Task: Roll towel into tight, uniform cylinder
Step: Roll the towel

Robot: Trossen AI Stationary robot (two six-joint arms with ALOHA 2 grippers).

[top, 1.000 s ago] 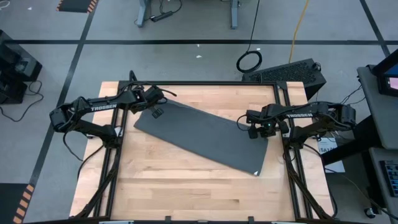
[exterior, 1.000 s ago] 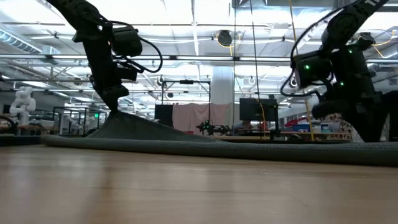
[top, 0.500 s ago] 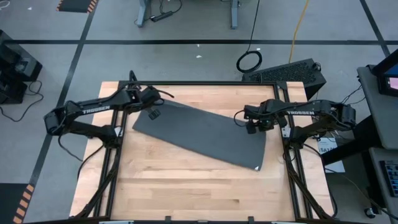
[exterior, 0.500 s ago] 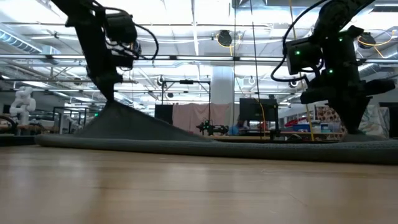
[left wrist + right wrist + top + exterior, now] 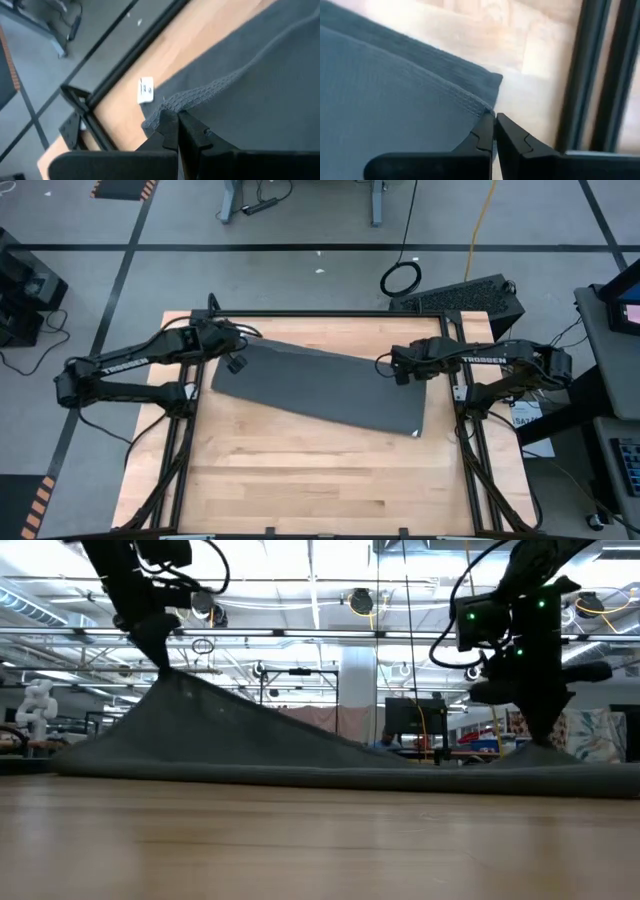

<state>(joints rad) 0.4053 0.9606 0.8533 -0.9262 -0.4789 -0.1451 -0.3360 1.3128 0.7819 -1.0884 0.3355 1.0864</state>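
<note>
- My left gripper (image 5: pixel 177 117) had its jaws pressed together on a far corner of the towel (image 5: pixel 320 385), pinching the hem just beside the small white tag (image 5: pixel 145 91).
- That corner was raised off the table (image 5: pixel 300 480), the cloth sloping down from it like a tent.
- My right gripper (image 5: pixel 494 120) was pinched shut on the other far corner, held much lower.
- From both jaws the towel ran toward the near side of the table, its long axis lying across the table between the two arms, slightly skewed.
- I judged the roll should start at this held far edge, both arms about equally placed, one at each end.
</note>
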